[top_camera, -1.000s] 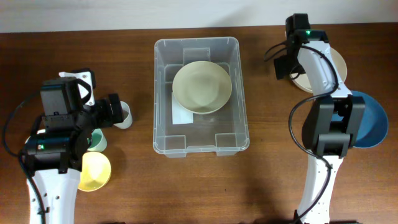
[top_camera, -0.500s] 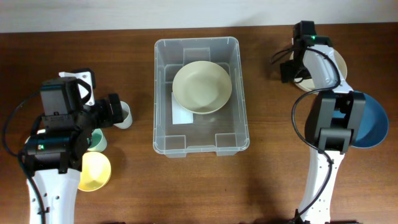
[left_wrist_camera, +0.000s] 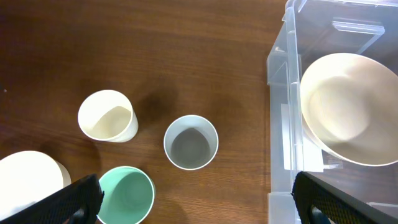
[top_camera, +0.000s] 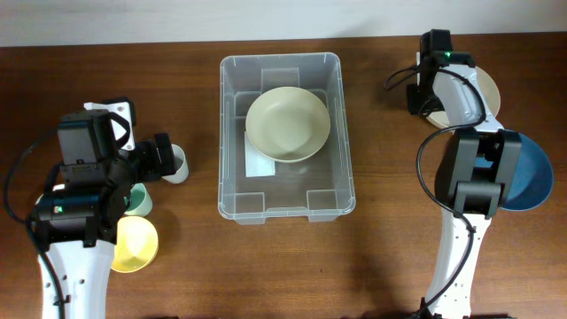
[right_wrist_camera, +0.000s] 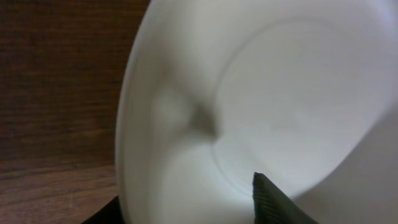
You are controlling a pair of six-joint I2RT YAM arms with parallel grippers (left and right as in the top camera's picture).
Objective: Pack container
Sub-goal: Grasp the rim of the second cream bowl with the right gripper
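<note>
The container (top_camera: 232, 133) is a clear bin at the table's middle, with a cream bowl (top_camera: 288, 124) lying in it. It also shows at the right of the left wrist view, the container (left_wrist_camera: 280, 74) holding that bowl (left_wrist_camera: 348, 106). A white bowl (top_camera: 485, 89) sits at the far right under my right arm. My right gripper (right_wrist_camera: 186, 208) straddles the rim of this white bowl (right_wrist_camera: 280, 93), one finger inside and one outside. My left gripper (left_wrist_camera: 199, 205) hangs open above some cups, holding nothing.
Left of the container stand a cream cup (left_wrist_camera: 107, 116), a grey-white cup (left_wrist_camera: 191, 142) and a green cup (left_wrist_camera: 126, 194). A yellow cup (top_camera: 135, 244) stands nearest the front. A blue bowl (top_camera: 532, 173) lies at the right edge beside my right arm.
My right gripper has come down onto the white bowl's rim and its jaws have drawn closer together. The left arm, the cups and the container have not moved.
</note>
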